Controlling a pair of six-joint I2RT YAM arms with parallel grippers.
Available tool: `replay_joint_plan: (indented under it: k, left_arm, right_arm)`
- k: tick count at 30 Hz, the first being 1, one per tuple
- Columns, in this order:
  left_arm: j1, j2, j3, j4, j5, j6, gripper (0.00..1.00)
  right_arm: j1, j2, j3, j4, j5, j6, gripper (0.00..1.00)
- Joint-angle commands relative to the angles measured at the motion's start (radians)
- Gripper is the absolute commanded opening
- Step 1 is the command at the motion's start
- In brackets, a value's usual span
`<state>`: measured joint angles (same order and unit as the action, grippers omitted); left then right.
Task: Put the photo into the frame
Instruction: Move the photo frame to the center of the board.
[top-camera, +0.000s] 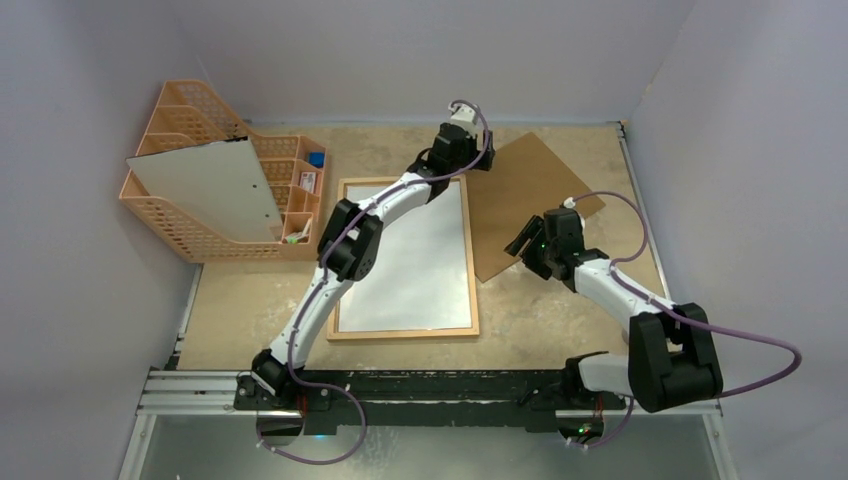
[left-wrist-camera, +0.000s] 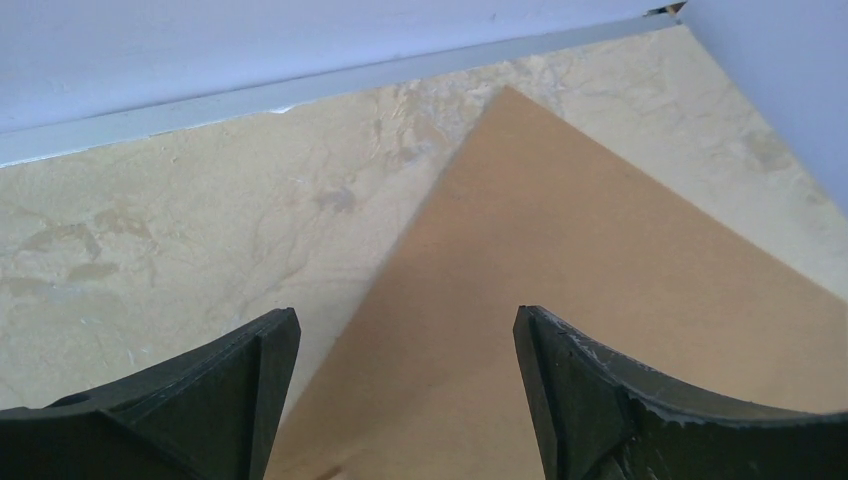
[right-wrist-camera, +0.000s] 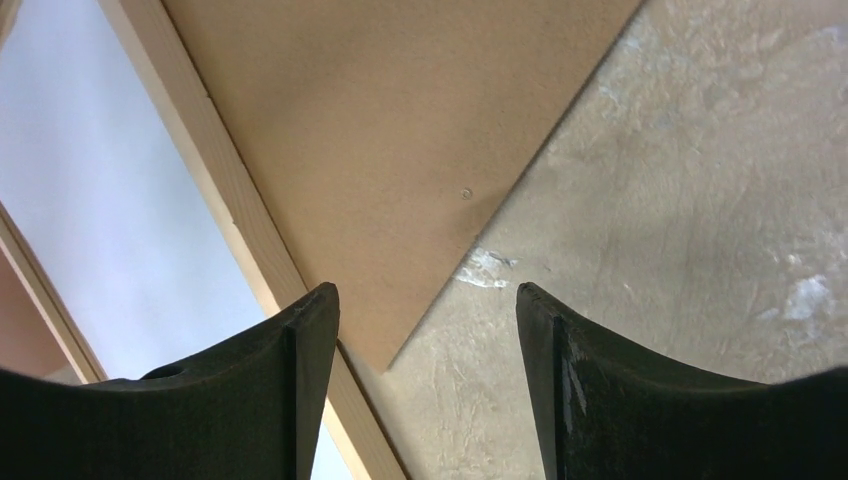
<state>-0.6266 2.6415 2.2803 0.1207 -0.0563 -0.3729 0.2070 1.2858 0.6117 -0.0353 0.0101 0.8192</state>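
Photo (top-camera: 405, 262) looks seated white-back-up inside frame (top-camera: 402, 332) on worktop (top-camera: 250, 310). Thin paper: light, floppy, creases, so lift by an edge. Left jaws and right jaws apart, empty, over hardboard panel (top-camera: 520, 190) corners

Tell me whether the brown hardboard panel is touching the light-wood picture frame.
Touching. Right wrist view: the brown hardboard panel edge runs flush along the light-wood picture frame rail, no table showing between them.

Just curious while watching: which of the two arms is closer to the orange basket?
Left. The left arm reaches over the picture frame, its elbow just right of the orange basket; the right arm is farther right, past the frame, over the brown board.
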Motion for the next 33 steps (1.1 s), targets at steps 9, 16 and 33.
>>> replay_joint_plan:
  k: [9,16,33]
  left_arm:
    - [0.029,0.091,0.103,-0.006,0.157,0.095,0.85]
    - [0.039,0.121,0.082,0.001,0.23,0.036,0.83]
    - [0.078,0.14,0.017,-0.003,0.087,-0.142,0.73]
  right_arm:
    - [-0.009,0.019,0.01,-0.092,0.124,0.13,0.75]
    - [-0.09,0.083,0.013,-0.012,0.136,0.178,0.77]
    - [-0.236,0.221,0.0,0.262,-0.076,0.119,0.76]
